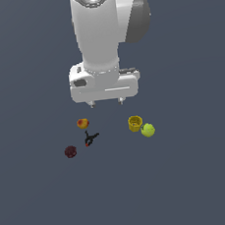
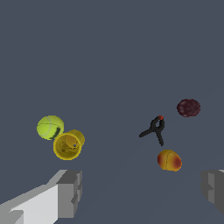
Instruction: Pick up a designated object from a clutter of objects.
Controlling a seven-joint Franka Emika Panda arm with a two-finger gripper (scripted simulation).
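Note:
The black forked clamp with a red tip (image 1: 90,138) lies on the grey floor between the orange-red ball (image 1: 82,123) and the dark maroon ball (image 1: 70,151). In the wrist view the clamp (image 2: 154,130) lies between the maroon ball (image 2: 188,107) and the orange-red ball (image 2: 169,160). My gripper (image 1: 106,103) hangs open and empty well above the floor, behind the clutter. Its fingertips (image 2: 70,192) stand wide apart.
A yellow cup (image 1: 135,123) stands upright against a yellow-green ball (image 1: 147,129) at the exterior view's right. They also show in the wrist view: the cup (image 2: 68,145) and the ball (image 2: 50,127). The floor is plain grey.

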